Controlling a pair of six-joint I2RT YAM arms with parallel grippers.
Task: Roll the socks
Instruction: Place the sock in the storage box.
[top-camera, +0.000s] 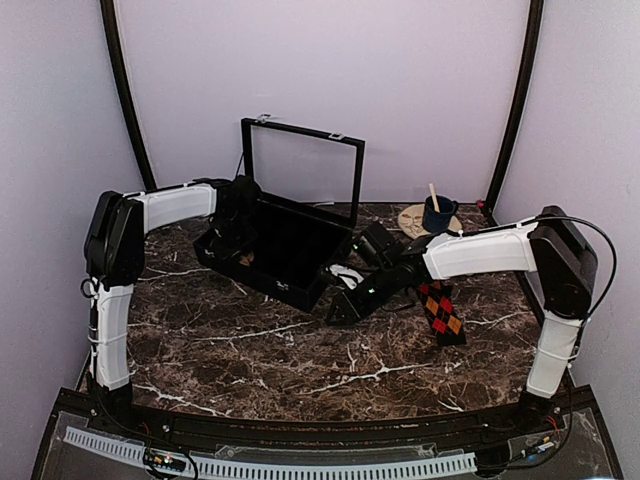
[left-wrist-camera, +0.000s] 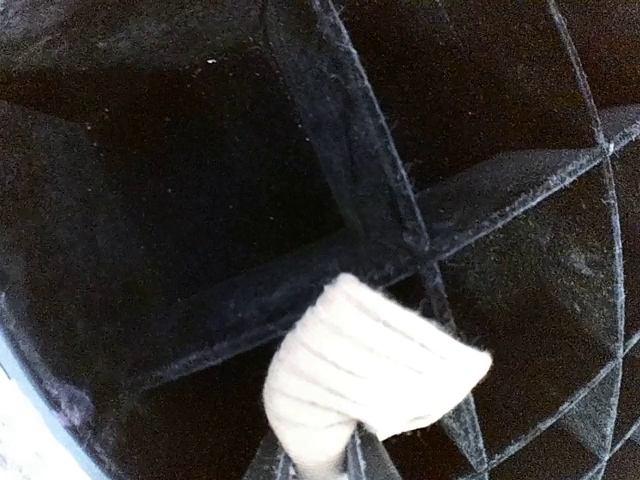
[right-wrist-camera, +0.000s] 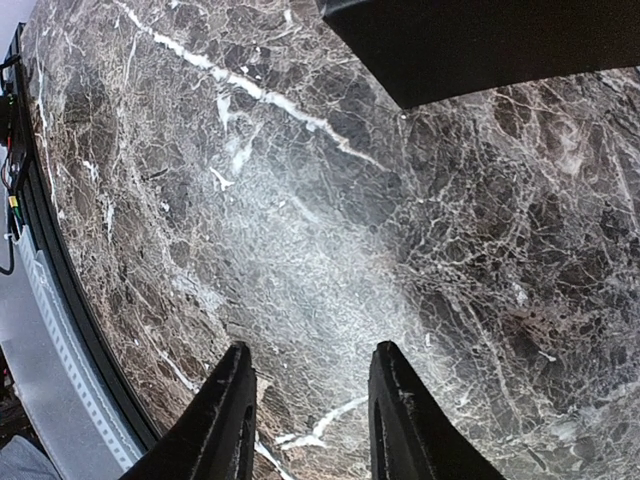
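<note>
Right gripper (right-wrist-camera: 312, 355) hovered open and empty over the table (right-wrist-camera: 330, 230), the socks (top-camera: 441, 311) flat well to its right; a good roll meant pinching 1 end squarely. Left gripper (top-camera: 236, 230), inside the box (top-camera: 272, 284), gave no readable state.

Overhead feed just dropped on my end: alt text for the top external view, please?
The argyle socks lie as one flat strip on the marble table, right of the right claw, which sits low near the open black box's front corner. The left arm reaches into that box; a blue mug stands back right.
</note>
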